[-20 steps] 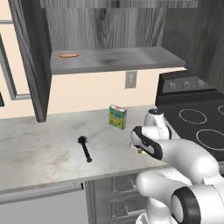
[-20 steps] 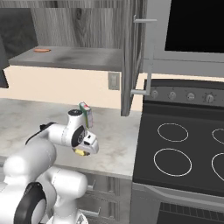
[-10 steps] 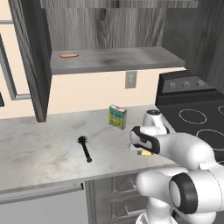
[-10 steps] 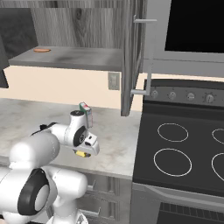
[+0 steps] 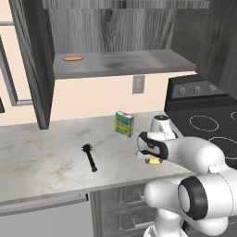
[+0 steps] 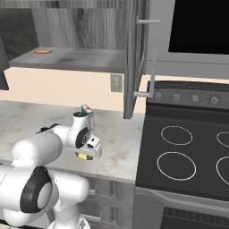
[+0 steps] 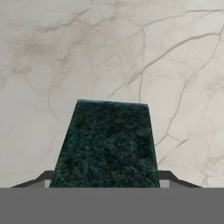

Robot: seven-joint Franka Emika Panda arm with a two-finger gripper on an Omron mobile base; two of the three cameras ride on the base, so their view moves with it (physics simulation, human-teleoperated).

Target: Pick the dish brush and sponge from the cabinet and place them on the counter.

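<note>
Left base view: we see the dish brush (image 5: 89,157) lying on the bench (image 5: 41,159), the sponge (image 5: 153,161) under the gripper (image 5: 149,157). Right base view: we judge an early release could tumble it off the near edge. Hand view: fingers pinch the sponge.

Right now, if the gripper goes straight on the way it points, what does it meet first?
Most likely the counter. The gripper points down and holds the sponge between its fingers, so the sponge would touch the marble first. Nothing else seems to lie in that line, though the gap below is hard to judge.
</note>
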